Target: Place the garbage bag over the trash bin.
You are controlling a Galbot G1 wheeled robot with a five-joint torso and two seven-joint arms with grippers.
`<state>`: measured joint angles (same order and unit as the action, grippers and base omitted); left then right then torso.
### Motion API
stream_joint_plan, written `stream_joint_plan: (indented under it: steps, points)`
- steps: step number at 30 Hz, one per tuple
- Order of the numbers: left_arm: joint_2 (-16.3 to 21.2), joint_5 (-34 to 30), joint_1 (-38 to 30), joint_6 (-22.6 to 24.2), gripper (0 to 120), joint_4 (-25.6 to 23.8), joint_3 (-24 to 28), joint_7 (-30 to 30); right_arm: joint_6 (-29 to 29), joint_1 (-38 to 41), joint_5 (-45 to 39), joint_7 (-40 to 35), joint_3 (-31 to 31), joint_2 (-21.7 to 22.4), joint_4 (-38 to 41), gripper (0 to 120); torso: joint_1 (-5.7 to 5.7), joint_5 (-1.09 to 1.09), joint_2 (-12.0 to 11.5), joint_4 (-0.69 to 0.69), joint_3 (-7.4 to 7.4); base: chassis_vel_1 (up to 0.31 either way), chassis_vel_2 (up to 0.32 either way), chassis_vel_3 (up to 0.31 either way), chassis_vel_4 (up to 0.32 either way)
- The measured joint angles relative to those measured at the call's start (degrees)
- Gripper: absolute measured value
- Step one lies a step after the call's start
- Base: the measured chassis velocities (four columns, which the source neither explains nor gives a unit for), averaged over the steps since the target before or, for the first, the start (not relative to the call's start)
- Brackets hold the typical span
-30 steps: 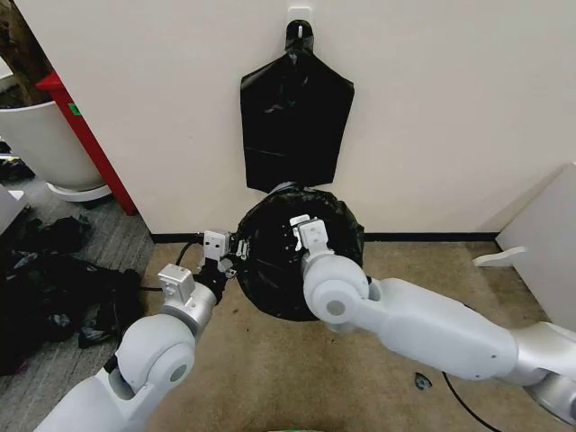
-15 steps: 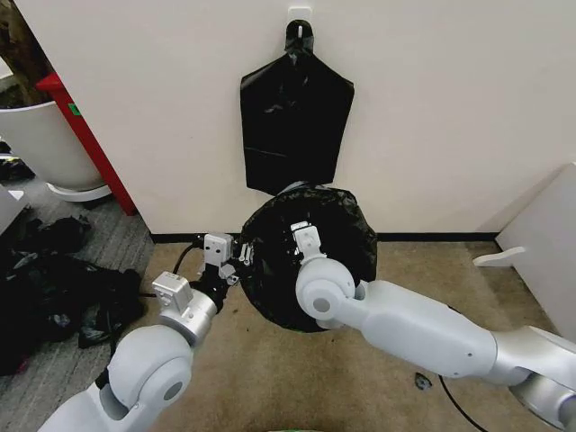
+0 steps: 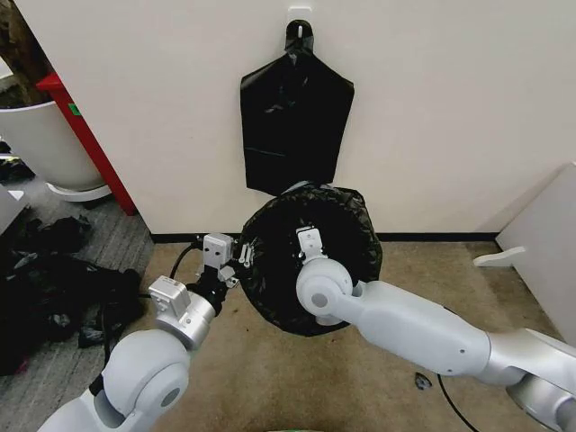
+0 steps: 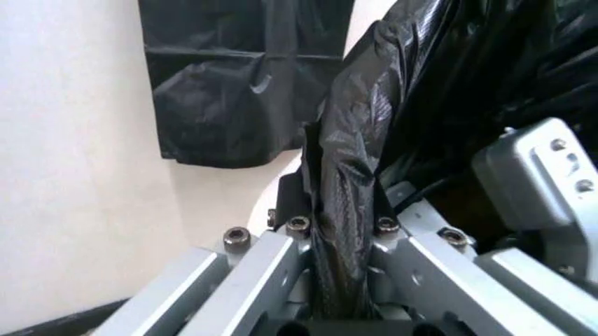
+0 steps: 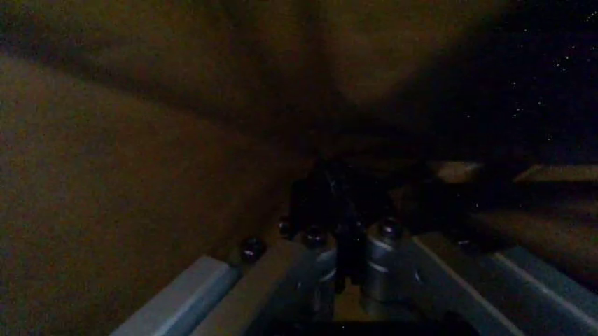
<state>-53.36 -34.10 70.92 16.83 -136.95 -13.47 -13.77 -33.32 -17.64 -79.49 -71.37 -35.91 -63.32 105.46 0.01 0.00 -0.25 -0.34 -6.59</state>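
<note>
Bag (image 3: 310, 261) is draped over the bin, black film stretched round its mouth, on the floor against the wall (image 3: 432, 108), under a flat black bag (image 3: 295, 130) on a hook. Right gripper (image 3: 309, 241) sits inside the mouth, seemingly pinching film. Left gripper (image 4: 341, 241) is nearer the bag's left rim, pressed together on a fold there. Both arms are about equally near; the rim lies between them.

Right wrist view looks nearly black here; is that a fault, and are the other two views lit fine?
Right wrist view: dark and murky, apparently because the right gripper sits inside the garbage bag. Head view: evenly lit, sharp. Left wrist view: bright, with sheen on the film pinched by the left gripper.
</note>
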Motion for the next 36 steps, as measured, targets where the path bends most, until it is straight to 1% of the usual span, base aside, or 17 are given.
stream_joint_plan:
  steps: [12, 14, 16, 19, 23, 29, 36]
  points:
    - [0.0, -0.2, 1.6, -0.1, 1, -0.7, -0.2, 1.2, 0.4, 0.0, -1.0, -0.4, 0.5, 0.3, 0.8, 0, 0.0, 0.0, 0.0, 0.0, 0.0, 0.0, 0.0, 0.0, 0.0]
    - [0.0, -0.1, 1.5, 0.1, 1, -0.1, -0.2, 1.5, 0.7, -0.1, -1.4, -0.7, 0.9, 0.5, 1.4, 0, 0.0, 0.02, 0.0, 0.0, 0.0, 0.0, 0.0, 0.0, 0.0]
    - [-0.2, 0.2, 1.5, 0.1, 1, 1.2, 0.1, 1.7, 0.9, 0.2, -2.4, -1.1, 1.0, 0.9, 2.9, 0, 0.0, -0.01, 0.0, -0.01, 0.0, 0.0, 0.0, 0.0, 0.0]
    - [-0.5, 0.3, 1.5, 0.1, 1, 1.6, 0.4, 1.8, 1.2, 0.6, -2.9, -1.3, 0.9, 0.9, 3.6, 0, 0.0, -0.01, 0.0, 0.0, 0.0, 0.0, 0.0, 0.0, 0.0]
    - [-0.6, 0.7, 1.6, 0.2, 1, 1.8, 0.7, 2.5, 1.6, 0.9, -3.3, -1.4, 0.8, -0.2, 3.0, 0, 0.0, 0.0, 0.0, 0.0, 0.0, 0.0, 0.0, 0.0, 0.0]
    - [-0.2, 0.6, 2.4, 0.1, 1, 0.6, 0.0, 3.1, 1.7, 0.7, -3.3, -1.4, 1.0, -1.3, 1.0, 0, 0.0, 0.01, 0.0, 0.0, 0.0, 0.0, 0.0, 0.0, 0.0]
    - [-0.3, 0.7, 2.8, -0.2, 1, 0.8, -0.1, 3.6, 1.8, 0.6, -3.4, -1.4, 0.9, -1.3, 2.0, 0, 0.0, 0.01, 0.0, 0.0, 0.0, 0.0, 0.0, 0.0, 0.0]
